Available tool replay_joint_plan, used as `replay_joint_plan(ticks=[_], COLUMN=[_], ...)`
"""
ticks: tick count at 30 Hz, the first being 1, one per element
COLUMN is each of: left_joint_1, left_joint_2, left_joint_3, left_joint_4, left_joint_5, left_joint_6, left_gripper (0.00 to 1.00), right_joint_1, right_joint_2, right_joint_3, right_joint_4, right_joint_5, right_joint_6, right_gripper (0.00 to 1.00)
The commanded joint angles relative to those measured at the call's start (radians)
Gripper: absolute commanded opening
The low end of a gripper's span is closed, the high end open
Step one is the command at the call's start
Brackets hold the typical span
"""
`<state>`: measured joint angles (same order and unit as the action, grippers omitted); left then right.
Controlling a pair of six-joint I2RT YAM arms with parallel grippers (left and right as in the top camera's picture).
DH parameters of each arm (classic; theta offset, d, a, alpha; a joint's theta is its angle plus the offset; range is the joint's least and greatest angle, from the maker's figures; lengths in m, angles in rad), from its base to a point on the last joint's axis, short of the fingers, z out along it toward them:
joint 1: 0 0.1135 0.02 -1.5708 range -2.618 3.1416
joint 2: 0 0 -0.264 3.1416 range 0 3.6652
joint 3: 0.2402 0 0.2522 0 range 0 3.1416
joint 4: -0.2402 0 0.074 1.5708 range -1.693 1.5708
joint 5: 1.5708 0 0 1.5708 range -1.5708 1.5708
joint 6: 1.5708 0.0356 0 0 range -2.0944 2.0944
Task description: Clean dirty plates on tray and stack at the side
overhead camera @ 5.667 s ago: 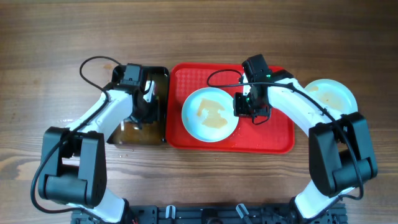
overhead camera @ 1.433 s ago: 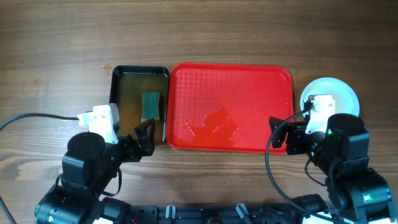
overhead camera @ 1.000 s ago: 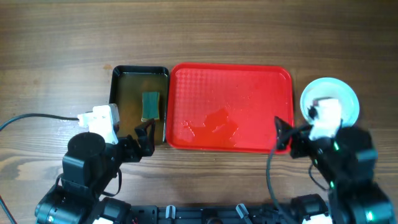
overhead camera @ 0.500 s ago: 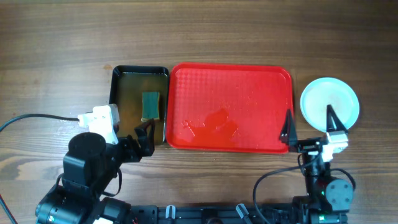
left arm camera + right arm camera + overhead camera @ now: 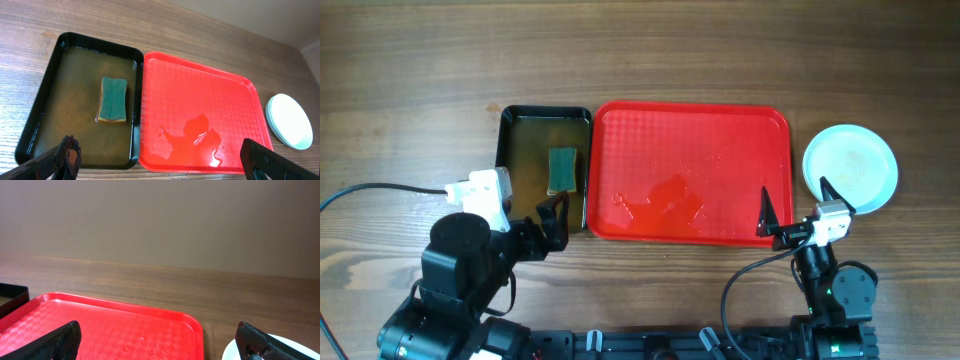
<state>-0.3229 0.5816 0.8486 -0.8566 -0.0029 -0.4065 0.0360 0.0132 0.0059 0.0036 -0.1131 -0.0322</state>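
Note:
The red tray point(image 5: 690, 170) lies mid-table with no plates on it, only a film of water point(image 5: 660, 200) near its front. A stack of pale plates point(image 5: 850, 168) rests on the table just right of the tray, also in the left wrist view point(image 5: 290, 121) and at the right wrist view's corner point(image 5: 300, 349). My left gripper point(image 5: 160, 155) hangs open above the near edge of the black tray, holding nothing. Over the tray's front right corner, left of the stack, my right gripper point(image 5: 794, 205) is open and holds nothing point(image 5: 159, 332).
A black tray point(image 5: 510, 150) of brownish liquid sits against the red tray's left side, with a green sponge point(image 5: 561, 168) lying in it point(image 5: 112, 98). A cable point(image 5: 380, 188) runs left from my left arm. Both arm bases stand at the table's front edge.
The plate once on the tray has gone to the stack at the right. In the last second my right arm drew back from the stack toward the red tray. The left arm stayed still.

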Motion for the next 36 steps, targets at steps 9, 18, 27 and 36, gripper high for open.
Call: replay_joint_plan(ticks=[9,18,27,36], left_joint_1=[0.078,0.232,0.256,0.256], left_joint_2=[-0.047,-0.513,-0.578,-0.578], left_joint_3=[-0.056,-0.648,-0.843,-0.843], left_joint_4=[-0.022,0.55,0.786,0.785], left_joint_5=[-0.016,0.021,0.081,0.081], left_joint_6=[0.039,0.04,0.235,0.235], left_gripper=[1.0,1.0,1.0,1.0], right_joint_1=[-0.006,-0.006,-0.006,-0.006], right_joint_2=[-0.01,-0.01,-0.01,-0.01], right_joint_3=[0.0,0.0,0.0,0.0], right_joint_4=[0.005,0.005,0.005,0.005], right_joint_5=[-0.023,-0.023,-0.023,-0.023], right_joint_6=[-0.018,-0.018,-0.018,-0.018], right_gripper=[1.0,1.0,0.99,1.0])
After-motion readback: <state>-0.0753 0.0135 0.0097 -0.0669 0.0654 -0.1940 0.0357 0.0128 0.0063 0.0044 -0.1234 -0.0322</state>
